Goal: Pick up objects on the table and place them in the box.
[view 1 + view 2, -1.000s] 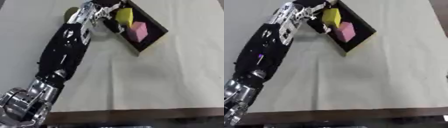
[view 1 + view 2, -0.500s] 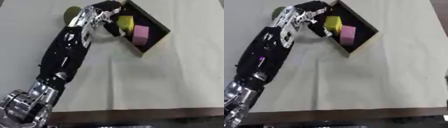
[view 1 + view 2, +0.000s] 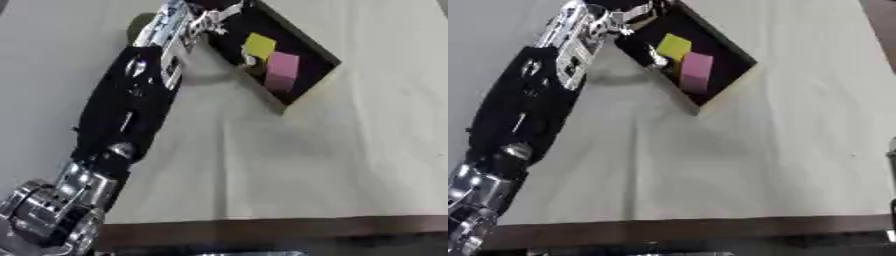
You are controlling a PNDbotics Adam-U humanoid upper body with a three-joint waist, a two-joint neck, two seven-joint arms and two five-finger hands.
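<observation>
**Two blocks in the black box**

The box (image 3: 308, 80) is black inside and sits in the upper middle of the frame on the pale worktop (image 3: 332, 165). It lies turned at an angle, with one corner pointing down toward the middle of the picture.

A yellow block (image 3: 259, 45) lies inside the box. A pink block (image 3: 282, 70) lies right next to it, just lower and to the right. The two blocks look like they touch.

A round olive-green thing (image 3: 140, 25) peeks out in the upper left of the frame, outside the box. Most of it is hidden, so its shape is hard to tell.
</observation>
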